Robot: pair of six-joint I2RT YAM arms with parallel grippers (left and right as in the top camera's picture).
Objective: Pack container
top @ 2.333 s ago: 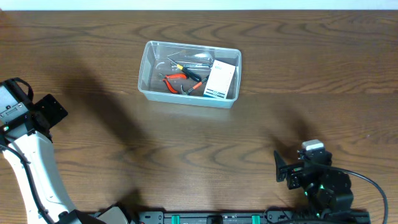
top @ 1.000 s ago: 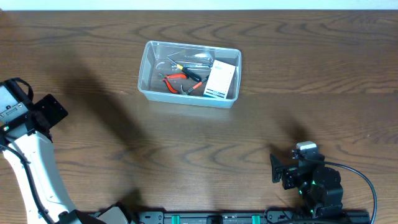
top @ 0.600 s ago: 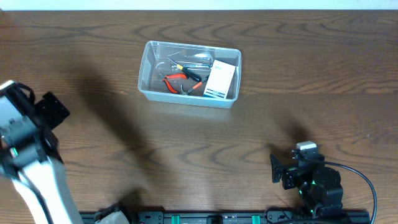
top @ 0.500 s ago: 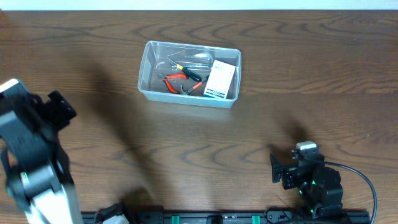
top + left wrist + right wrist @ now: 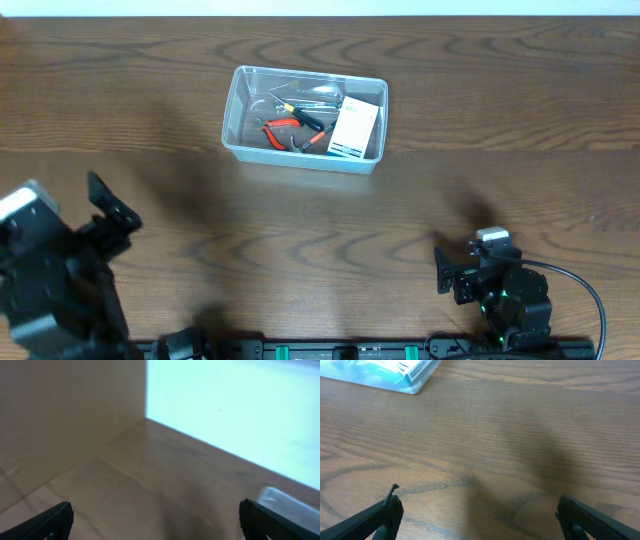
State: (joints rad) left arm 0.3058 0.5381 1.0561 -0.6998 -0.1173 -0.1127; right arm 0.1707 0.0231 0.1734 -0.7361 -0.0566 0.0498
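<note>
The clear plastic container [image 5: 232, 112] stands at the far middle of the wooden table. Inside lie red-handled pliers [image 5: 282, 126], a yellow-and-black screwdriver [image 5: 302, 113], other small tools and a white-and-blue box [image 5: 356, 129]. My left gripper [image 5: 112, 210] is near the front left, far from the container, open and empty [image 5: 160, 527]. A corner of the container [image 5: 285, 501] shows at the right of the left wrist view. My right gripper [image 5: 446, 270] is at the front right, open and empty [image 5: 485, 520]. The container's edge [image 5: 385, 372] shows at the top left of the right wrist view.
Bare dark wood lies between both grippers and the container. The table's far edge [image 5: 320, 12] meets a white surface. The arm bases sit along the front edge [image 5: 340, 350].
My left arm has swung up, and its gripper is now higher above the table. My right gripper shifted slightly left early on, then stayed still. The container has not moved.
</note>
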